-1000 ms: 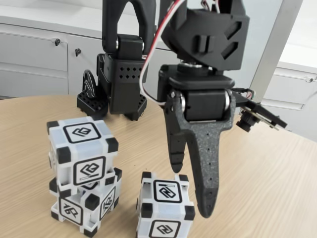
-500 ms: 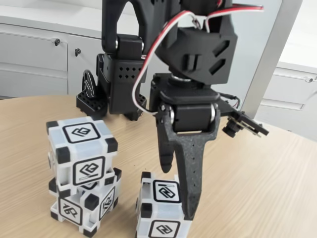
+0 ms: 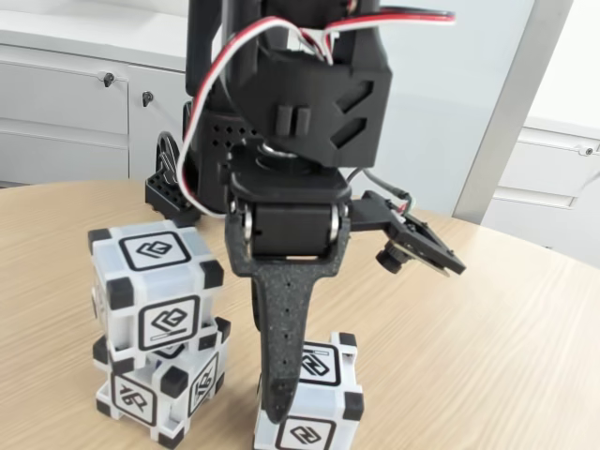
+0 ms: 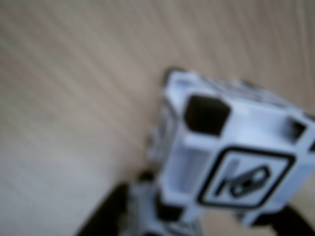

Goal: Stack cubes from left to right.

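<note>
Two cubes stand stacked at the left of the fixed view: the top cube (image 3: 155, 286) rests on a lower cube (image 3: 161, 389) that is turned slightly. A third cube (image 3: 319, 408) sits on the wooden table (image 3: 487, 356) at the bottom centre. My gripper (image 3: 295, 398) reaches straight down over this third cube, with one black finger (image 3: 281, 337) covering its front left and the other finger hidden behind. The blurred wrist view shows that cube (image 4: 221, 147) close up, with dark finger shapes at its lower left and lower right. Whether the fingers press on it is unclear.
The arm's black base (image 3: 211, 178) stands at the back of the table behind the stack. The wrist camera (image 3: 412, 248) sticks out to the right in the fixed view. White cabinets (image 3: 66, 112) line the wall behind. Bare tabletop stretches to the right.
The gripper swung left and came down from beside the single cube to over it. That cube shifted a little to the left and turned slightly. The stack did not move.
</note>
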